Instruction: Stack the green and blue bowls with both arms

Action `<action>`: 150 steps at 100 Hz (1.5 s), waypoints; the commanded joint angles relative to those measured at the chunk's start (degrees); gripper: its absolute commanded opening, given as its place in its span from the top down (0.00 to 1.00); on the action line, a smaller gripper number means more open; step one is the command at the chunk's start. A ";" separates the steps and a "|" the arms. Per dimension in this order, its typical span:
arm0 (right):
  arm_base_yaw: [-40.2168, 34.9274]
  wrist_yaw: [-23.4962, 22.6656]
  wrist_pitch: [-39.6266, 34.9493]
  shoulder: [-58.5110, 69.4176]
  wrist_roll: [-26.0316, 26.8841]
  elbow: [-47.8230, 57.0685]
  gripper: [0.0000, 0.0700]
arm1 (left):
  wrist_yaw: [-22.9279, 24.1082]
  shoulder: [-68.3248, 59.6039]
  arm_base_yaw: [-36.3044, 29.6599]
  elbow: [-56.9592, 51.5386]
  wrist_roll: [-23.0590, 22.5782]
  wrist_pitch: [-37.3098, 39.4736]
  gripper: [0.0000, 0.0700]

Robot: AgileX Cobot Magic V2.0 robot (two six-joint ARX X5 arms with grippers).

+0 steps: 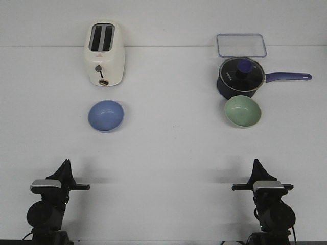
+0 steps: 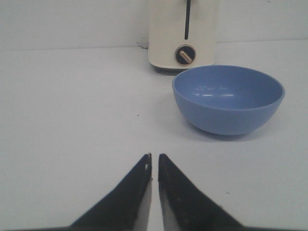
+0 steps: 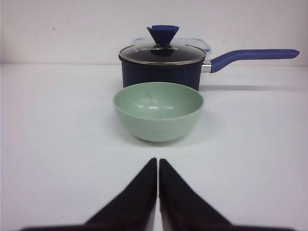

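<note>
At the frame's lower corners, the left gripper (image 1: pixel 65 164) and right gripper (image 1: pixel 256 163) rest pressed together; each should spread before reaching blue bowl (image 1: pixel 106 115) and green bowl (image 1: pixel 243 112).

surface: white table (image 1: pixel 168 148) | backdrop: plain white wall (image 1: pixel 168 20) | light: even

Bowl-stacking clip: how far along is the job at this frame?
Nothing looks done. The blue bowl sits alone in front of the toaster; the green bowl sits far across the table, just in front of the saucepan. Nothing is in hand: the left gripper and right gripper are shut, short of their bowls. Both grasps and the stacking remain.
</note>
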State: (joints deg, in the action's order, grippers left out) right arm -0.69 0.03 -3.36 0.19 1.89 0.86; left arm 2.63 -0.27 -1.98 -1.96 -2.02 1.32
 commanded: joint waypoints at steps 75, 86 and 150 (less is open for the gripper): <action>0.00 -0.04 0.76 -0.11 -0.24 -0.13 0.98 | -0.28 0.09 0.09 1.16 0.11 0.94 0.98; -0.04 -0.17 0.92 -0.11 -0.11 -0.13 0.99 | -0.26 0.09 0.09 1.16 0.11 0.94 0.98; -0.09 5.66 -12.22 9.49 20.70 22.99 1.00 | -0.28 0.09 0.09 1.16 0.11 0.94 0.98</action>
State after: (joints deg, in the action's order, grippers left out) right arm -0.71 3.84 -11.68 5.08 23.92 15.66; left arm 2.63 -0.27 -1.98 -1.96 -2.04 1.32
